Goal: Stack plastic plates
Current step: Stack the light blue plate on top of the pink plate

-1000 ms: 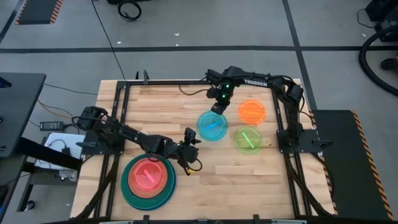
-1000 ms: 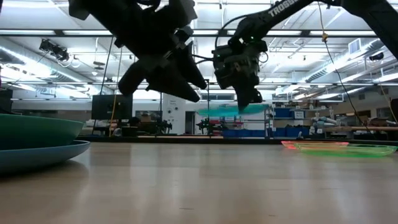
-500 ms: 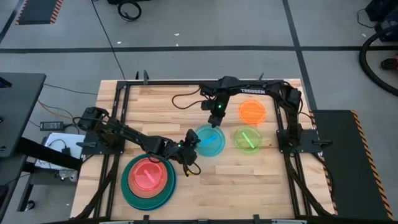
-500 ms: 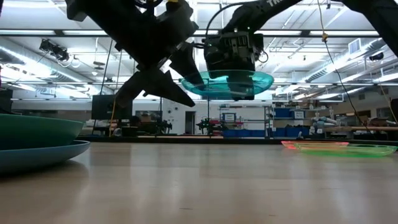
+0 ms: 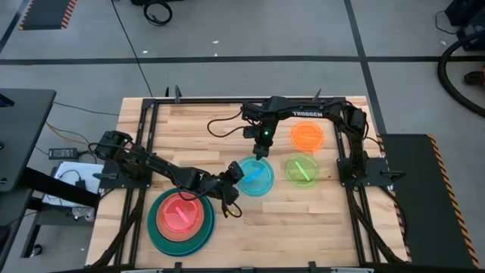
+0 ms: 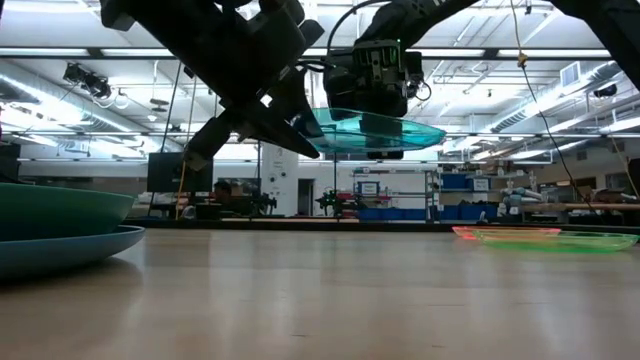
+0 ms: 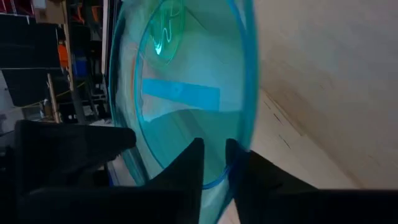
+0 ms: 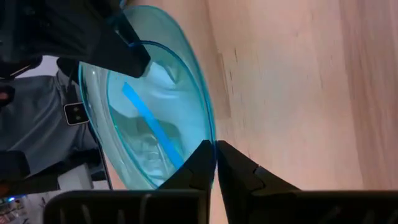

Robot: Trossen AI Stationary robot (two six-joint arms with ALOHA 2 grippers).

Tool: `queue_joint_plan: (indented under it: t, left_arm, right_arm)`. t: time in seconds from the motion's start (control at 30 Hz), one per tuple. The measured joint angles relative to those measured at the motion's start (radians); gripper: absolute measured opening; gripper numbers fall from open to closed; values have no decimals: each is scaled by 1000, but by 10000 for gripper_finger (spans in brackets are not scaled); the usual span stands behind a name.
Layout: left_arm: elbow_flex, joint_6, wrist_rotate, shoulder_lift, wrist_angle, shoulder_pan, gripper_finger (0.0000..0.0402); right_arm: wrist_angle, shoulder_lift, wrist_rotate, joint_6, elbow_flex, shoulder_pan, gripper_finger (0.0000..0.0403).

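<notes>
A wooden worktop (image 5: 288,220) fills the scene, with a dark arm reaching in from each side. At its near left corner sits the stack of plates (image 5: 180,221): a large blue plate at the bottom, a teal plate (image 5: 155,235) on it, and a pink plate (image 5: 180,214) on top, with an orange-brown rim showing just around the pink one. In the low view the stack appears at the left edge as a dark green bowl shape over a blue rim (image 6: 60,248).

Near the middle of the worktop, a cyan plate (image 5: 255,177) is held in the air, clear of the wood, tilted slightly in the low view (image 6: 372,131). Both arms meet at it. The right gripper (image 5: 261,154) comes in from the far side and its fingers are closed on the plate's far rim, pinching the edge (image 8: 211,163). The left gripper (image 5: 236,176) reaches from the left; its fingers sit either side of the plate's left rim (image 7: 214,163), a narrow gap between them, and are still closing on it.

On the right half of the worktop lie two small plates, apart from each other: an orange plate (image 5: 308,136) farther away, and a translucent green plate (image 5: 302,170) nearer.
</notes>
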State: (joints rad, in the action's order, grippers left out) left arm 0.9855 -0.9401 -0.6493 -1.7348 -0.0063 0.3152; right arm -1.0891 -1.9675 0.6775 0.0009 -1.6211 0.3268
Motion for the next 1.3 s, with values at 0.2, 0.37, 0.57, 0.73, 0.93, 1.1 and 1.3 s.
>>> queue_joint_plan:
  t: [0.2, 0.37, 0.57, 0.73, 0.93, 1.1, 1.3]
  left_arm:
    - [0, 2, 6, 0, -2, 4, 40]
    - [0, 7, 9, 0, -2, 4, 37]
    - [-2, 17, 5, 0, 3, 4, 36]
    - [-2, 21, -6, 0, 14, 21, 36]
    - [-2, 63, -130, 6, 13, 58, 36]
    - [0, 5, -348, 16, 3, 146, 36]
    - [-1, -79, -455, 16, -31, 252, 36]
  right_arm:
    - [16, 0, 42, 0, 0, -4, 68]
    - [-18, 4, 94, 1, -14, -3, 113]
    - [-122, 24, 16, -25, -89, 30, 170]
    - [-207, 25, -66, -27, -158, 78, 198]
    - [-347, 25, -103, -48, -238, 129, 207]
    - [-450, 33, -247, -22, -304, 152, 203]
    - [-451, 103, -347, -20, -333, 156, 202]
